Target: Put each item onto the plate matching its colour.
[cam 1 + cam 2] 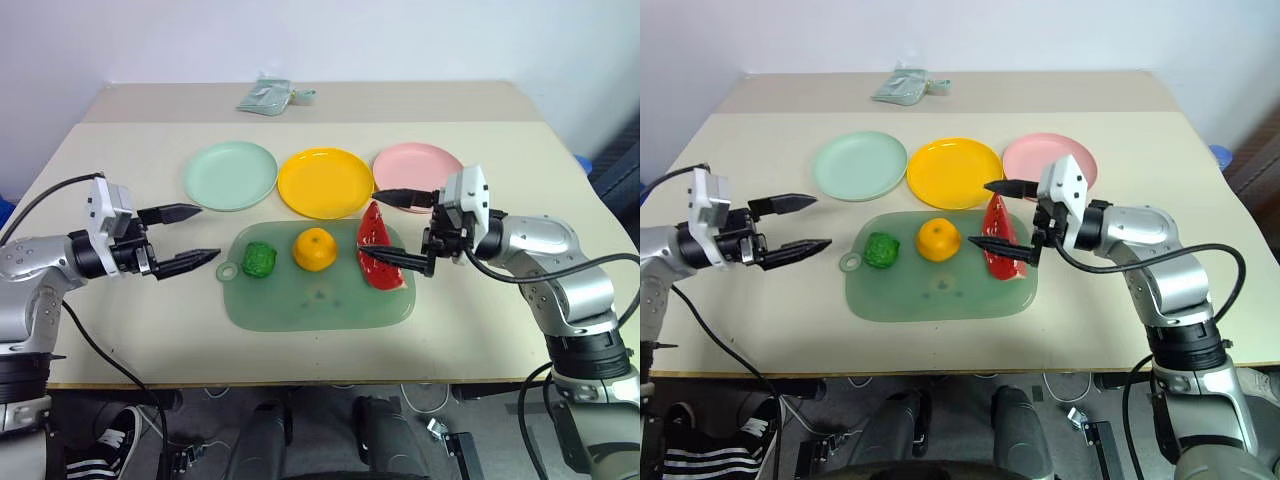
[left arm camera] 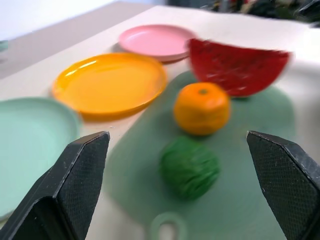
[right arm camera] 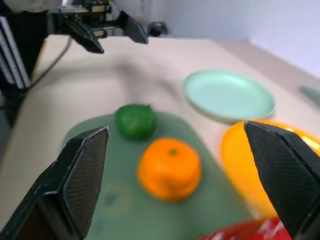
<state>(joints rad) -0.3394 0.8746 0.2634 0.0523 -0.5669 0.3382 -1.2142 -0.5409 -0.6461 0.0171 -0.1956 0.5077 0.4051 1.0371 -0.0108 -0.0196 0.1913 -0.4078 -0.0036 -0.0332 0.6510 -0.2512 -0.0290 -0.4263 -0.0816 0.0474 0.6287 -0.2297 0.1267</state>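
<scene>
A bumpy green ball, smooth round orange and seeded watermelon wedge lie on the translucent mat; left gripper and right gripper spread wide, empty.

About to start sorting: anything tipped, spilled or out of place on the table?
Nothing stands out. The green ball, orange and watermelon wedge sit on the green mat; the mint, yellow and pink plates lie flat, empty.

Left claw and right claw face each other (both held roughly level), fingers spread wide, nothing gripped.
</scene>
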